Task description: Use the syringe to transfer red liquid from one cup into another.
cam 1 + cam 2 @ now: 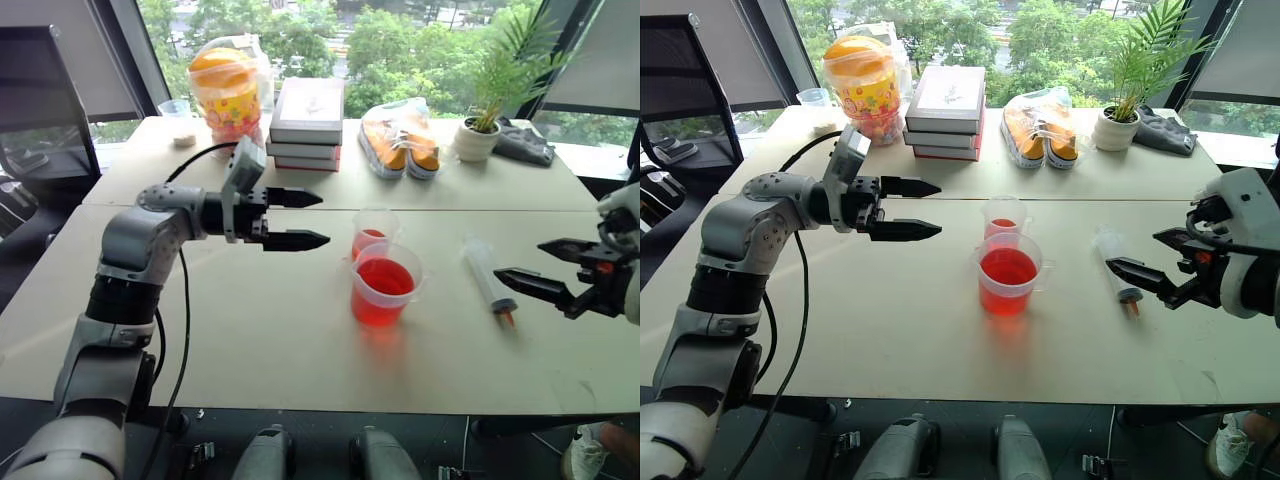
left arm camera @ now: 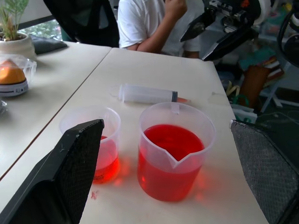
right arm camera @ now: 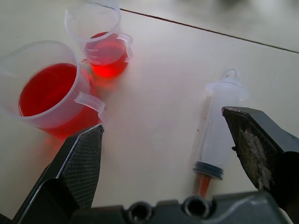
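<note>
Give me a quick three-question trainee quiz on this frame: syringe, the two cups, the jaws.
1. True or false: the syringe lies flat on the table, held by neither gripper.
2. Which holds more red liquid? A) the larger cup B) the smaller cup C) both are empty
3. Fill in: the right gripper hangs near the syringe with its jaws ____.

Key
1. True. It rests on its side to the right of the cups, orange tip toward the robot.
2. A. The larger cup, nearer the robot, is much fuller; the smaller cup behind it has only a shallow layer.
3. Open. The left gripper is open too, level, left of the cups.
</note>
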